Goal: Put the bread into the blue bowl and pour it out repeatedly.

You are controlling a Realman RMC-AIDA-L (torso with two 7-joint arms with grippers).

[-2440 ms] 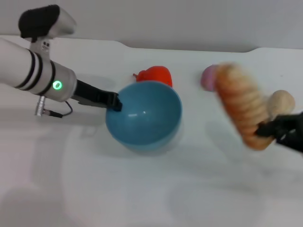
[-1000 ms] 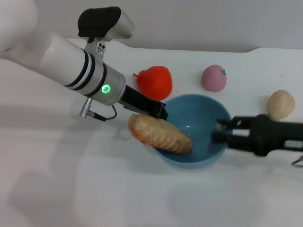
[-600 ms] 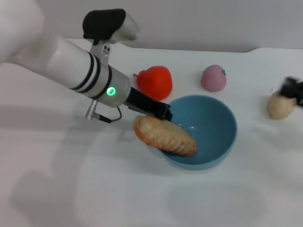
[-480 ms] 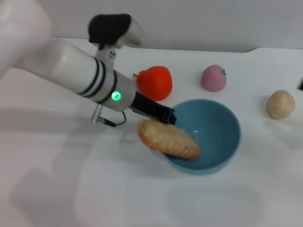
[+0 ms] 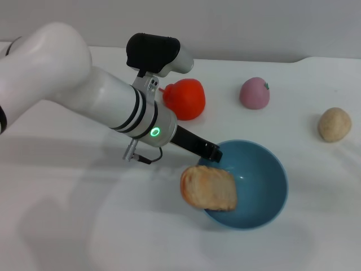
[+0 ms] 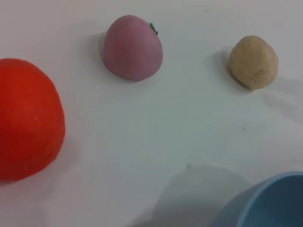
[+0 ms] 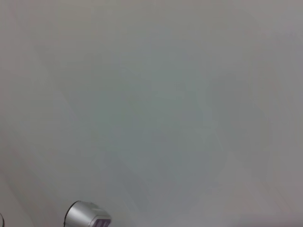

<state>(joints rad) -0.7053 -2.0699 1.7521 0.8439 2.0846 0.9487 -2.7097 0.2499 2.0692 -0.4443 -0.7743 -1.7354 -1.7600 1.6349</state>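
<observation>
The blue bowl sits right of centre in the head view, its opening turned slightly up. My left gripper reaches in from the left and is shut on the bowl's far-left rim. The bread, golden-tan and rough, leans over the bowl's near-left rim, partly inside and partly sticking out. The left wrist view shows a curved piece of the blue bowl. My right gripper is out of view; its wrist view shows a blank grey surface.
A red fruit lies behind the left arm, a pink fruit to its right, and a beige ball near the right edge. The left wrist view shows the same red fruit, pink fruit and beige ball.
The left arm has drawn the bowl nearer the front. The bread has swung from lying lengthwise over the rim to standing end-on. The right gripper withdrew to the right, out of view.
</observation>
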